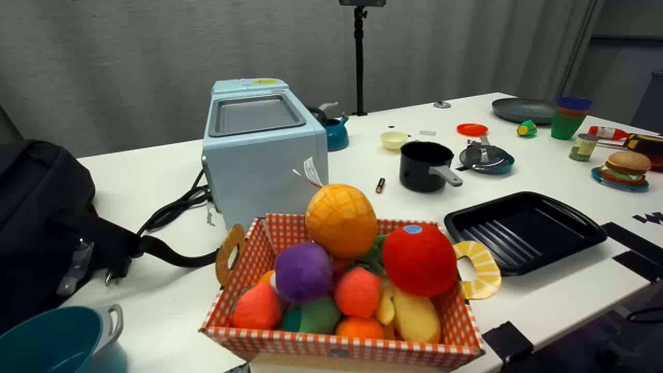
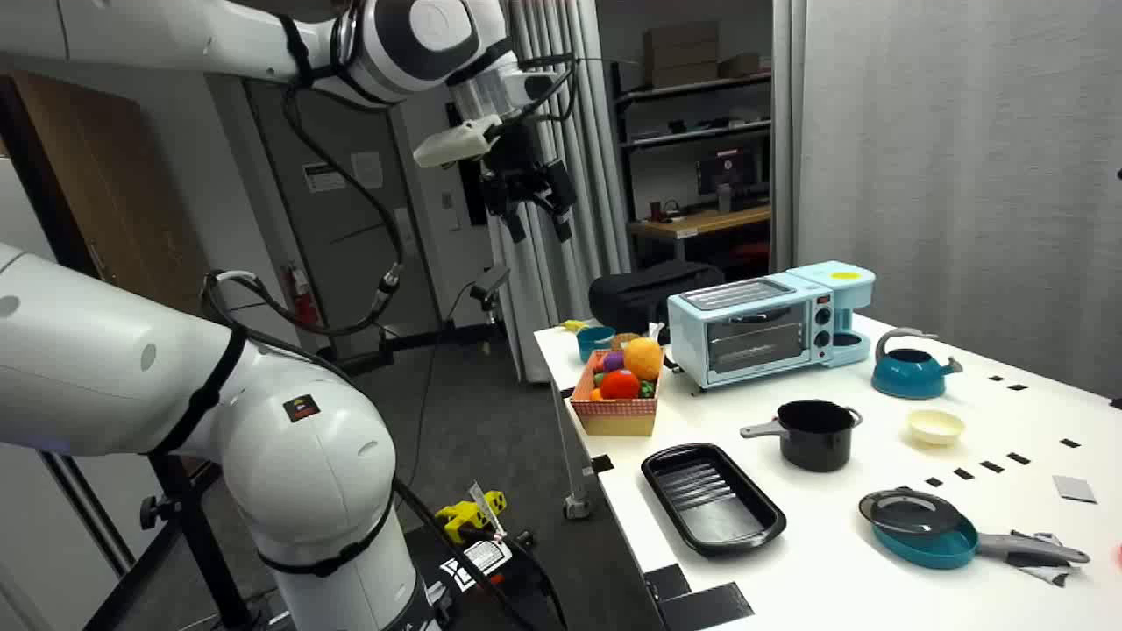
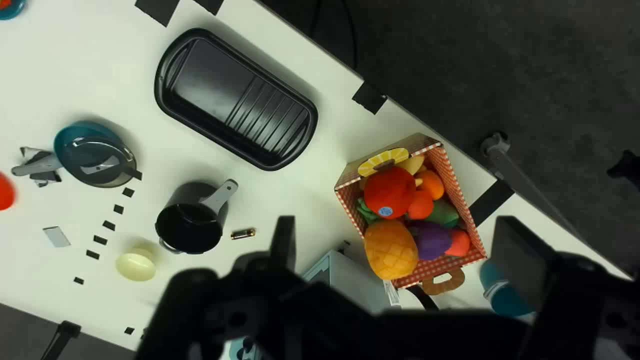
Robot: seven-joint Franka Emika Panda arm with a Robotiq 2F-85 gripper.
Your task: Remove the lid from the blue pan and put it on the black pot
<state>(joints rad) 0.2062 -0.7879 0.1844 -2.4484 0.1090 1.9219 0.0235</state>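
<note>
Lid (image 2: 910, 512) sits off-centre on the blue pan (image 2: 945, 554), overhanging one side, while the jaws hang high, wide apart and holding nothing, well away from it. The step looks to be the reach: cross the surface (image 2: 841, 578), come down square over what looks like the lid's grey grip (image 3: 101, 165), close softly and lift straight up so the pan isn't dragged; later, lower it centred on the black pot (image 2: 815, 449), clear of its handle (image 2: 761, 429). Whether the lid lies level is hard to tell, part of the pan is hidden under it, and the jaws' own bulk covers most of the oven (image 3: 352, 282) in the wrist view
</note>
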